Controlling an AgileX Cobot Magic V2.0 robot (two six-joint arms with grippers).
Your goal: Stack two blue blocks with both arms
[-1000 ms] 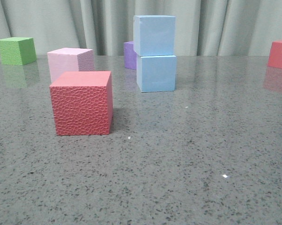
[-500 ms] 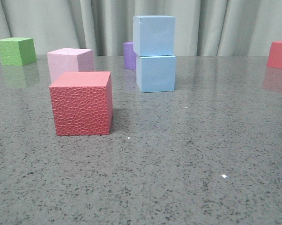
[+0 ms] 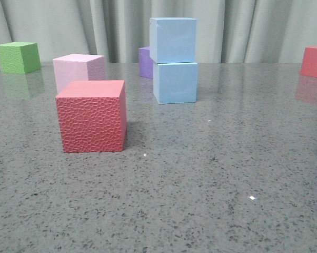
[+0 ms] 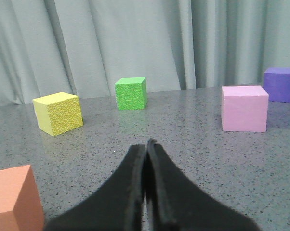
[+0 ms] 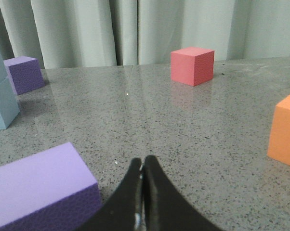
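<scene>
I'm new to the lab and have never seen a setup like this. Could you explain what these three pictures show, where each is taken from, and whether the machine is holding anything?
This is a two-armed robot at a grey speckled table. One picture comes from a camera looking forward over the table; the other two come from cameras on each arm's wrist, so the black wedge at the bottom of each is that arm's fingers.

The front view shows foam cubes: two pale blue blocks, the upper blue block stacked on the lower blue block, a purple cube behind them, a red cube near the camera, a pink cube and a green cube.

The left gripper and right gripper are both shut and hold nothing. Neither touches a cube.
</scene>
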